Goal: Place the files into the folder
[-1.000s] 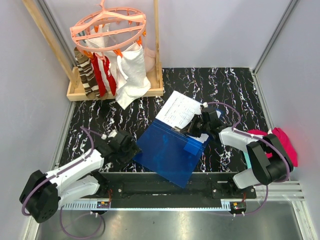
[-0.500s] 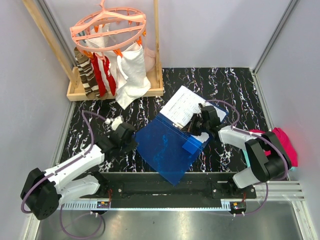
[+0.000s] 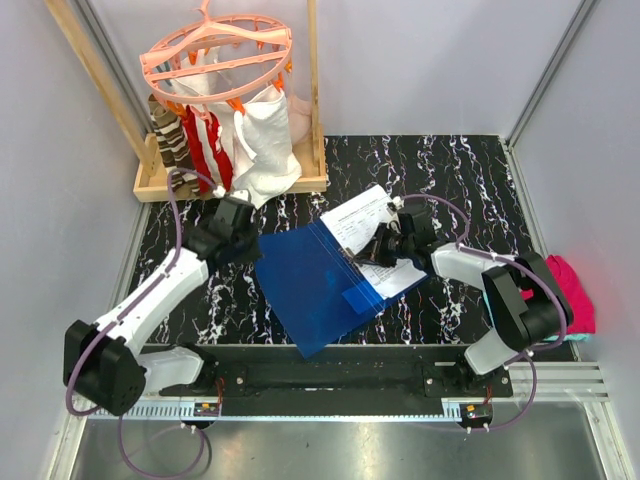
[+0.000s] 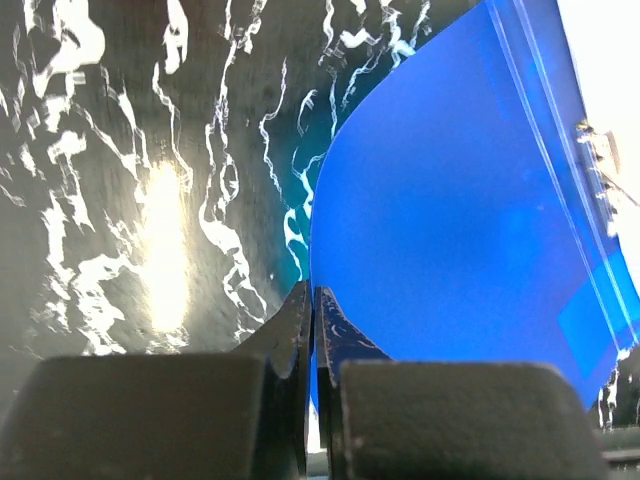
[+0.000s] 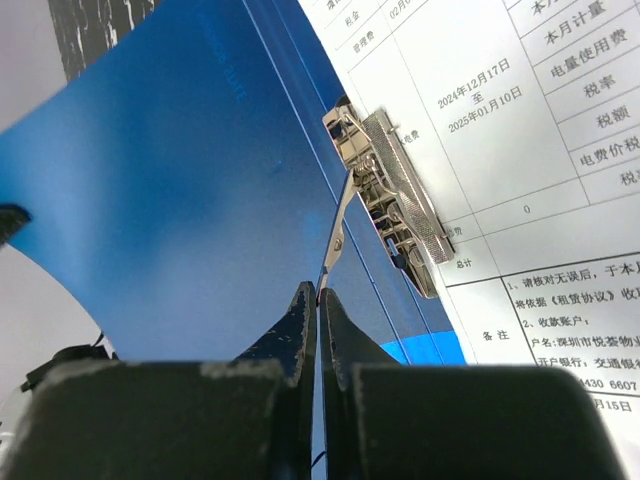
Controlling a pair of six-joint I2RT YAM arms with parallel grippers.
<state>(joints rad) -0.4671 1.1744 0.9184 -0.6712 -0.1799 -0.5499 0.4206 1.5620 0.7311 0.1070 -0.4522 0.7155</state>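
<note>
The blue folder [image 3: 305,285] lies open on the black marbled table, its cover raised and curved. My left gripper [image 3: 247,246] is shut on the cover's left edge; in the left wrist view the blue sheet [image 4: 450,200] runs in between the closed jaws of this gripper [image 4: 312,295]. The files [image 3: 362,215], white printed sheets, lie on the folder's right half under the metal clip [image 5: 385,195]. My right gripper [image 3: 383,252] is shut on the clip's thin lever [image 5: 335,235], which ends at the tips of the gripper [image 5: 318,293]. Printed text on the files [image 5: 520,150] fills that view's right side.
A wooden tray with a pink round hanger [image 3: 215,55], striped and red cloths and a white cloth bag [image 3: 265,140] stands at the back left. A magenta cloth [image 3: 570,290] lies at the table's right edge. Grey walls enclose the table.
My left gripper shut on the folder cover's edge and carried it back and to the left, lifting the cover. The folder turned a little. The right gripper stayed shut at the clip.
</note>
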